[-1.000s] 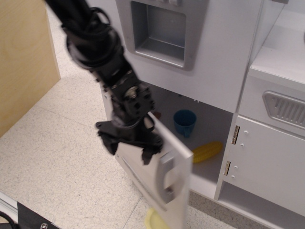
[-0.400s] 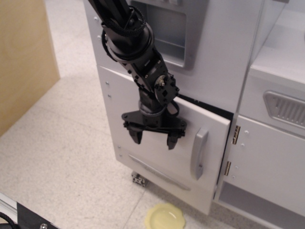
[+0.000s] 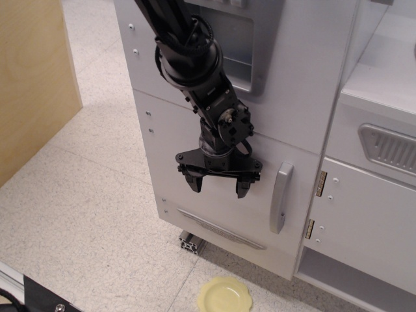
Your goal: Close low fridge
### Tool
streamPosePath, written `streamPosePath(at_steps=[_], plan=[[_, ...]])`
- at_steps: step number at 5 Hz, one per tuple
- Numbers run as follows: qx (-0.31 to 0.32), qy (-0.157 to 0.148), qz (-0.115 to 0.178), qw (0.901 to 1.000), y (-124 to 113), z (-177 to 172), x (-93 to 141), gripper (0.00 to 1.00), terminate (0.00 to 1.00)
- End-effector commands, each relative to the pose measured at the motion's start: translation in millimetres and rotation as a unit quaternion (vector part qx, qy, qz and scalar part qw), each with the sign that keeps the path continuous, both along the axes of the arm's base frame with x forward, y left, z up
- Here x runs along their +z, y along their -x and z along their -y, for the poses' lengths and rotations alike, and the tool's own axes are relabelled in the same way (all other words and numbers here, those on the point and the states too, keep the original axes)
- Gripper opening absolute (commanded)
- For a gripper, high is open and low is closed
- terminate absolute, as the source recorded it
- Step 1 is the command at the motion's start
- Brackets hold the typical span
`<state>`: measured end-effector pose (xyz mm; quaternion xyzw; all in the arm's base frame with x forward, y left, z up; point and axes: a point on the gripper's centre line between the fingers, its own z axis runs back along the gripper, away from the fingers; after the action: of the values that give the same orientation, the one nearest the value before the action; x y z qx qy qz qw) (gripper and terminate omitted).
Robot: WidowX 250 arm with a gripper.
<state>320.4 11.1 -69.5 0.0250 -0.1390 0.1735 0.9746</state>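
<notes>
Speckled beige floor (image 3: 84, 214) fills the lower left of the single view, with a light wooden panel (image 3: 32, 78) standing along the left edge. White toy kitchen takes up the centre and right.

Low fridge (image 3: 221, 208) sits in the lower middle of the unit; its tall flat door lies flush with the front, no gap visible along the top or hinge side. Curved grey handle (image 3: 281, 197) runs vertically near the door's right edge, metal hinges (image 3: 320, 184) just beside it on the neighbouring cabinet. Grey strip crosses the door low down.

Upper panel with the grey recessed dispenser (image 3: 240, 45) is directly above, partly hidden by the black arm (image 3: 188, 52) coming down from the top.

Gripper (image 3: 218, 185) hangs in front of the door's middle, fingers pointing down, jaws spread apart, nothing between them. Cannot tell whether the fingertips touch the door face. Handle is to the gripper's right, apart from it.

Yellow plate (image 3: 224, 296) lies on the floor below the fridge, near a small metal bracket (image 3: 192, 244) under the unit.

Right side: white cabinet door (image 3: 364, 221) and a grey vent grille (image 3: 390, 149) above it.
</notes>
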Motion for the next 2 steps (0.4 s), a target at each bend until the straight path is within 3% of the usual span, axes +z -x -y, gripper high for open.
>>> streamPosePath(at_steps=[1, 2], plan=[[-0.009, 0.008, 0.017, 0.9998, 5.7, -10.2, 20.5, 1.0, 0.0], [-0.015, 0.006, -0.001, 0.9999, 22.5, -16.2, 18.8, 1.0, 0.0]])
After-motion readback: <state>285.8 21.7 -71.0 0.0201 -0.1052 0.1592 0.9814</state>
